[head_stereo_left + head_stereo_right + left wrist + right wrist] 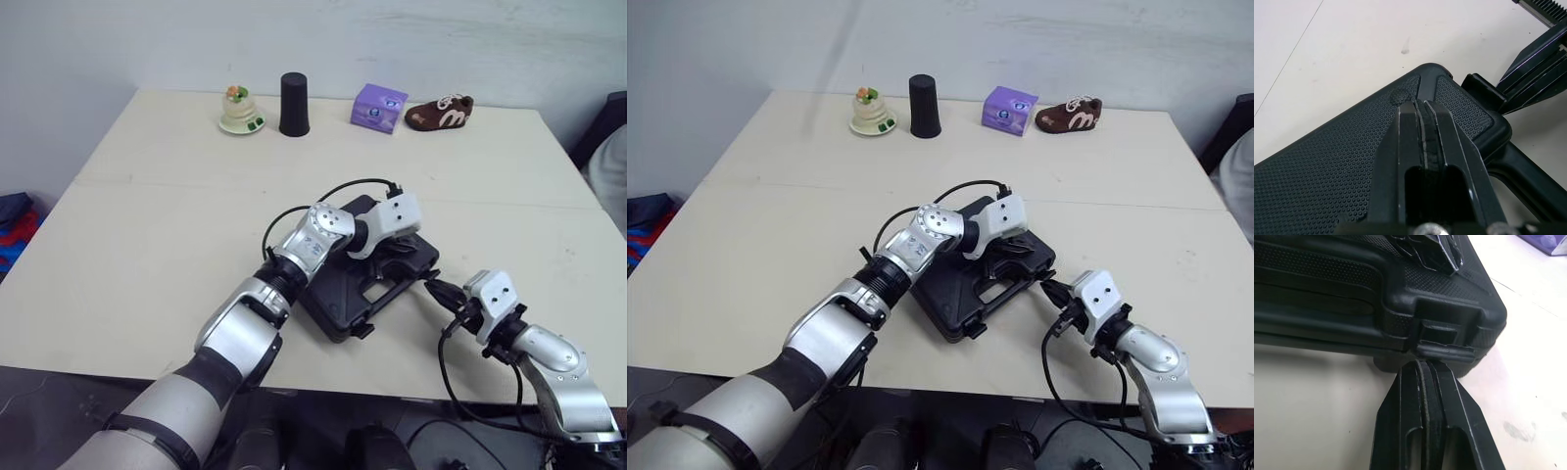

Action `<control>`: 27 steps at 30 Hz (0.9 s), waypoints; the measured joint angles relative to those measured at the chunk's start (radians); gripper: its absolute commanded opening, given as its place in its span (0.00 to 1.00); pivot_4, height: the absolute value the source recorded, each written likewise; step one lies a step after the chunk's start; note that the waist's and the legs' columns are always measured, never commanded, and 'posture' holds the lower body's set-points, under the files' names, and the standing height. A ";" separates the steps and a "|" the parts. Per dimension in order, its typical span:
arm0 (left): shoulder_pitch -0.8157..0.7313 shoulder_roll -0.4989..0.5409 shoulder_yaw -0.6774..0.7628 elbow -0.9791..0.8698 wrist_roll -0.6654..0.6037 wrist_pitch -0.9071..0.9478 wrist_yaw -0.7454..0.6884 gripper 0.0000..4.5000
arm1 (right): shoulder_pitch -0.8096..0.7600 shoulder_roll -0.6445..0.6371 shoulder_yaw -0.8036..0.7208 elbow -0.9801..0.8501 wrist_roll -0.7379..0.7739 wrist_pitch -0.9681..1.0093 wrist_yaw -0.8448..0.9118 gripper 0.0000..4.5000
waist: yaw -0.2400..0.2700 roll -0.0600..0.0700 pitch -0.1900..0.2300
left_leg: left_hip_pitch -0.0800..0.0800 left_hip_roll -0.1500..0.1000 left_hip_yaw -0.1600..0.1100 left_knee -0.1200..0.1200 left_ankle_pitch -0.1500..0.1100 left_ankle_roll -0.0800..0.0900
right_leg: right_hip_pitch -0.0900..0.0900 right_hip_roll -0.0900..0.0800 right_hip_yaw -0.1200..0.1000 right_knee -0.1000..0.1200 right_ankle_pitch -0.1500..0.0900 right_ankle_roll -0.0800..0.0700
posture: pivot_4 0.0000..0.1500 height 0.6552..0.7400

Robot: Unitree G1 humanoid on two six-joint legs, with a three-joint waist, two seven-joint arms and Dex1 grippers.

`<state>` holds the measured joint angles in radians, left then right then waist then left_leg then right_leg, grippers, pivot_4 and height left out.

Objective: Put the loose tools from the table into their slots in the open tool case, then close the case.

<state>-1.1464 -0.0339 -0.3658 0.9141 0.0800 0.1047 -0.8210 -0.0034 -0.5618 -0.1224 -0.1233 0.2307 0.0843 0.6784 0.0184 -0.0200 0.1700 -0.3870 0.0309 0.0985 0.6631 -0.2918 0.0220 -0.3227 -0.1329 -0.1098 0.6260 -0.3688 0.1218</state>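
Observation:
The black tool case lies with its lid down in the middle of the table near the front edge. My left gripper is shut and presses its tips on the dimpled lid, near the case's handle end. My right gripper is shut too, its tips touching a latch on the case's front edge. In the eye views the right gripper sits at the case's right corner. No loose tools lie on the table.
Along the table's far edge stand a small cake figure, a black cup, a purple box and a brown toy shoe. A person's sleeve shows at the right edge. Bare tabletop spreads left of the case.

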 measured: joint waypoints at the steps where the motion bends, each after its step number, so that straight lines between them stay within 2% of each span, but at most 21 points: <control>1: 0.000 0.000 0.001 -0.002 0.000 0.007 0.000 0.01 | -0.010 0.000 0.002 0.009 -0.002 0.000 0.003 0.00 | 0.000 0.000 0.000 | 0.000 0.000 0.000 0.000 0.000 0.000 | 0.000 0.000 0.000 0.000 0.000 0.000 | 1.00 1.00; 19: 0.055 0.023 -0.004 -0.116 0.004 0.090 -0.010 0.01 | -0.143 -0.025 0.019 0.042 -0.007 0.064 0.073 0.00 | -0.045 -0.002 -0.003 | 0.001 0.004 0.000 -0.001 -0.001 -0.002 | 0.000 -0.001 0.001 -0.001 0.000 -0.001 | 1.00 1.00; 27: 0.061 0.026 -0.004 -0.124 0.004 0.094 -0.006 0.01 | -0.151 -0.027 0.028 0.024 -0.009 0.107 0.071 0.00 | -0.047 -0.004 -0.005 | 0.002 0.007 0.000 -0.001 -0.002 -0.004 | 0.001 0.000 0.001 -0.002 -0.001 -0.001 | 1.00 1.00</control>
<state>-1.0852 -0.0076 -0.3698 0.7897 0.0843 0.1991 -0.8272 -0.1545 -0.5886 -0.0941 -0.0989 0.2216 0.1917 0.7492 -0.0289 -0.0240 0.1647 -0.3854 0.0378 0.0989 0.6621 -0.2939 0.0181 -0.3222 -0.1333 -0.1089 0.6241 -0.3695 0.1203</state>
